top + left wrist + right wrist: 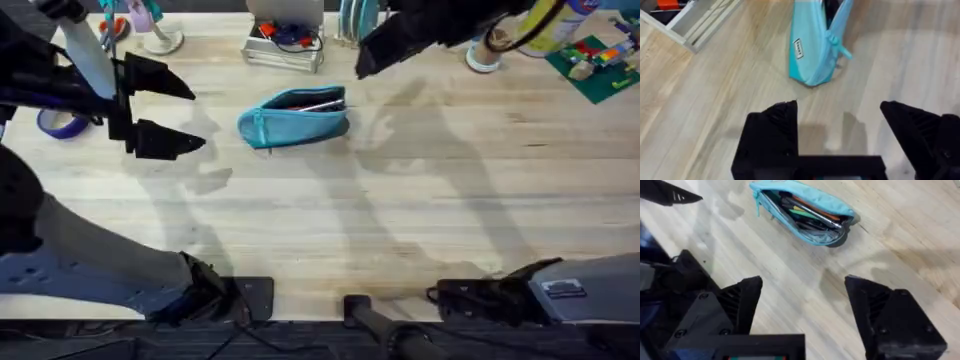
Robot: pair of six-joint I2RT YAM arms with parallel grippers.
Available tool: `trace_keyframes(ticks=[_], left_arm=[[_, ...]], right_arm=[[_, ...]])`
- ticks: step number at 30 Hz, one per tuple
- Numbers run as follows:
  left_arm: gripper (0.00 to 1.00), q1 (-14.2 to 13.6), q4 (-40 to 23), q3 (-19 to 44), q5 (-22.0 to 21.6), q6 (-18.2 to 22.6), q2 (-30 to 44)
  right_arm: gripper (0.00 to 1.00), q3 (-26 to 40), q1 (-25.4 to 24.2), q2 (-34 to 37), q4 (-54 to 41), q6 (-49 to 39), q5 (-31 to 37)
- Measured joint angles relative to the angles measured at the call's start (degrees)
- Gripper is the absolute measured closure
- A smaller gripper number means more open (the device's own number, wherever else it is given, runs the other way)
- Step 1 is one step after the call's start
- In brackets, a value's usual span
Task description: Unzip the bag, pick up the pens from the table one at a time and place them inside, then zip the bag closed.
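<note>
pens [812, 216] lie inside the unzipped bag [293, 117]; both grippers' jaws spread.

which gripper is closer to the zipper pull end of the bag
The left gripper: it sits open just beyond the bag's zipper-pull end. The right gripper hangs past the opposite end.

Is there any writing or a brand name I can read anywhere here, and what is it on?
Nothing is legible.
Small white tag on the teal pencil pouch: dark print, too small to read.
Label on the right arm's base: too blurred to read.
</note>
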Motion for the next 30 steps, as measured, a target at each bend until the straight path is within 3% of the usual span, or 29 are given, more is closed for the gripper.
trace_keyframes(ticks=[14, 24, 30], left_arm=[[0.005, 0.0, 3.4, 0.0, 0.0, 1.0, 0.8], [0.006, 0.0, 3.5, 0.0, 0.0, 1.0, 0.8], [0.006, 0.0, 3.5, 0.0, 0.0, 1.0, 0.8]], right_arm=[[0.004, 0.0, 14.3, 0.0, 4.3, 11.5, 17.2], [0.003, 0.0, 20.4, 0.0, 6.9, 12.9, 20.1], [0.003, 0.0, 22.2, 0.0, 7.6, 19.3, 20.4]])
